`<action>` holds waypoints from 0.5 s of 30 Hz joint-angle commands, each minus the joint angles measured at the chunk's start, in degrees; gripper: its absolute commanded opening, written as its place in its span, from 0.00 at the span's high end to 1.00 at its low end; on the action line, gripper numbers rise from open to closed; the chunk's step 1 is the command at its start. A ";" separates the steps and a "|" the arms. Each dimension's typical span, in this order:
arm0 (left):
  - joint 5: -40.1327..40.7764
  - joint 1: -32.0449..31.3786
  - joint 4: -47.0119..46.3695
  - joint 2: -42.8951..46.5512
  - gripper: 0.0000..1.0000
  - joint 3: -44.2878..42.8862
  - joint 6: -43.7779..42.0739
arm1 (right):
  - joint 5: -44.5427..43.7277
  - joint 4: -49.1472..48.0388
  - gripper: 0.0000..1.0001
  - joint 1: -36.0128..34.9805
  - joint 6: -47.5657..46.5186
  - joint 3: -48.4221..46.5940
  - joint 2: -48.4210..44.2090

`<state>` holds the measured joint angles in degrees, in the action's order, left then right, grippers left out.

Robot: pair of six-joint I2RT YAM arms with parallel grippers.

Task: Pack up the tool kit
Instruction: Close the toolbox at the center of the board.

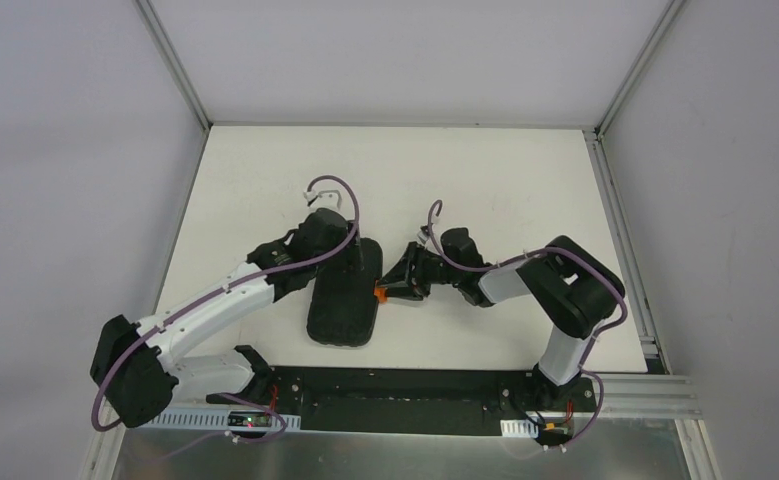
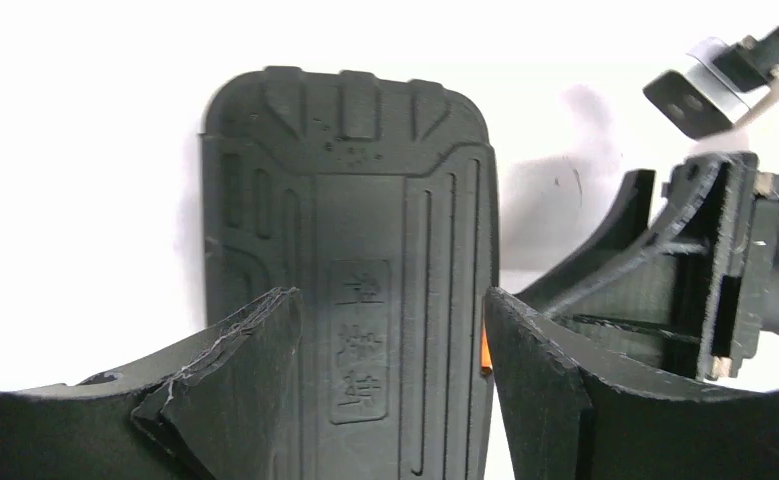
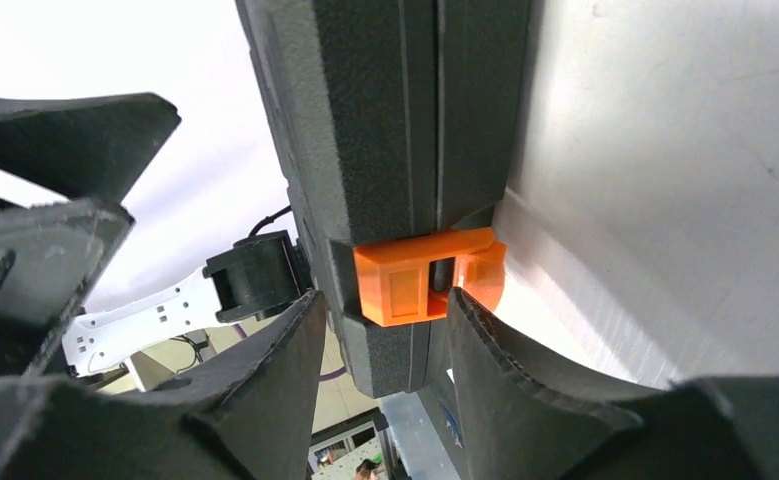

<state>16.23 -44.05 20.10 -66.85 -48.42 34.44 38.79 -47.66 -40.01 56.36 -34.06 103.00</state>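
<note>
Orange latch [image 3: 425, 278] in the middle of right wrist view, embossed case lid [image 2: 365, 250] in left

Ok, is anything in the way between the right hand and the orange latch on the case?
Nothing visible. The right hand has its fingers either side of the orange latch on the closed case, with nothing between them. The left hand is at the case's far end.

case [image 1: 345, 295] mid-table, right gripper [image 1: 392, 289] at its latch [image 1: 378, 293], far table [image 1: 415, 170] open
</note>
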 commanded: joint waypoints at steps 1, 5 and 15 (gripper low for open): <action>-3.55 5.00 3.30 4.53 0.30 2.46 -0.60 | -1.13 2.66 0.49 -0.25 -3.45 -0.98 -4.90; -7.97 11.15 3.59 7.26 0.30 5.80 -0.07 | -2.39 8.34 0.50 -0.21 -6.86 -1.29 -7.20; -18.27 19.11 -0.69 8.55 0.29 11.33 2.39 | -5.82 17.33 0.82 -0.48 -13.02 -2.00 -7.17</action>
<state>3.97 -26.06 21.96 -58.78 -38.46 35.09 34.37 -33.06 -40.01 46.28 -34.13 96.40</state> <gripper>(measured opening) 0.706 0.237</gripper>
